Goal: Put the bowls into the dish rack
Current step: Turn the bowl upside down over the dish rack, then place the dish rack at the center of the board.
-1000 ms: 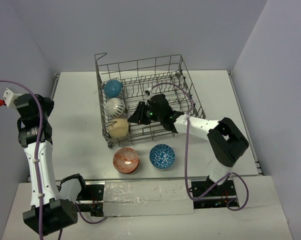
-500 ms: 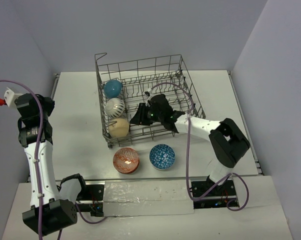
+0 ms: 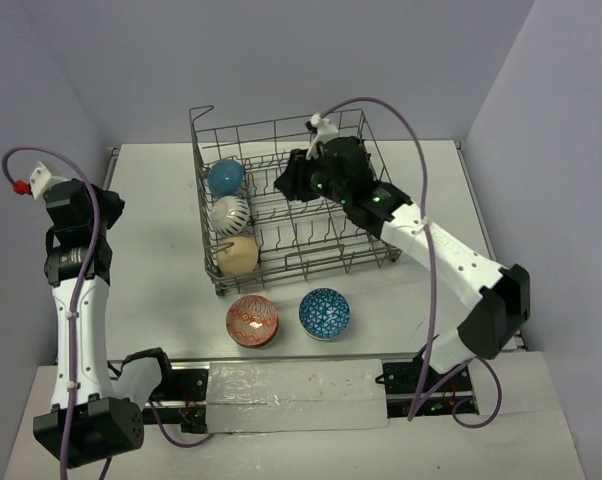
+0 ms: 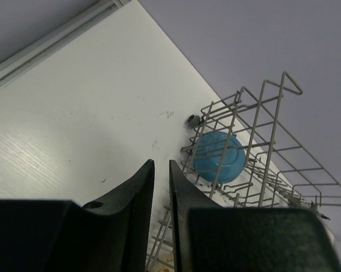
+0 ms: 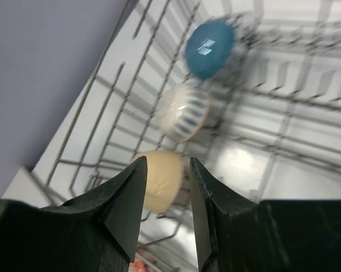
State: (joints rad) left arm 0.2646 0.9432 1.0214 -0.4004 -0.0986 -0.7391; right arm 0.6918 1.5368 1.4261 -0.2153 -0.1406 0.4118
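Currently: dish rack (image 3: 311,245) at far edge of the table (image 3: 151,220); blue bowl (image 3: 225,177), striped bowl (image 3: 230,213), cream bowl (image 3: 237,255) along its left side. Right gripper (image 3: 287,185) above rack, jaws partly apart, empty. Left gripper (image 4: 161,165) by left edge, narrow gap, empty.

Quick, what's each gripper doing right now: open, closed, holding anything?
Left gripper: only slightly open, narrow gap, holding nothing.
Right gripper: open, holding nothing.
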